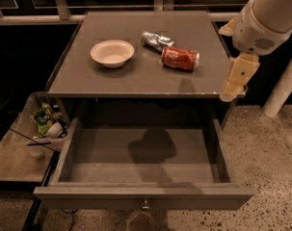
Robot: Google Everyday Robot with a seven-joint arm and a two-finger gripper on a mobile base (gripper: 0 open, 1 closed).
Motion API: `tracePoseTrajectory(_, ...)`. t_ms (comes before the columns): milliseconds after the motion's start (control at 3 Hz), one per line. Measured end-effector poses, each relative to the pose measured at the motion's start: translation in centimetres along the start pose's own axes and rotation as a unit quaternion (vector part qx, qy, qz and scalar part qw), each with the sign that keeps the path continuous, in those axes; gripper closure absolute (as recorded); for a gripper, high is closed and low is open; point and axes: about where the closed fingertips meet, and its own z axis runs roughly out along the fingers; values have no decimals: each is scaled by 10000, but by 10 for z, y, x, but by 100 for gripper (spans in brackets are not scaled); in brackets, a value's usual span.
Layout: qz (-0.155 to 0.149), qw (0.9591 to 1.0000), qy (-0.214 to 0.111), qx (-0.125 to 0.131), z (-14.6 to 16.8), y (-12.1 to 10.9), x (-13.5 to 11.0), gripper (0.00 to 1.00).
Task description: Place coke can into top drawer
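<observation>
My claw (236, 78) hangs at the right edge of the desk (136, 81); it is open. The coke can (180, 59) lies sideways on the desk. The top drawer (140, 195) stands open.

Lab-like: speckled floor (273, 148); end effector (231, 91) beside table (136, 83).

Illegible white lettering on coke can (180, 59)
</observation>
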Motion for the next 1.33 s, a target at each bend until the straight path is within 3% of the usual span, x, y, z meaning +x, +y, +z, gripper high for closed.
tracePoseTrajectory(667, 362, 9991, -212, 37, 72, -54, 20, 0)
tracePoseTrajectory(1000, 593, 9969, -458, 234, 93, -73, 19, 0)
tracePoseTrajectory(1333, 899, 9917, -836, 375, 104, -90, 11, 0)
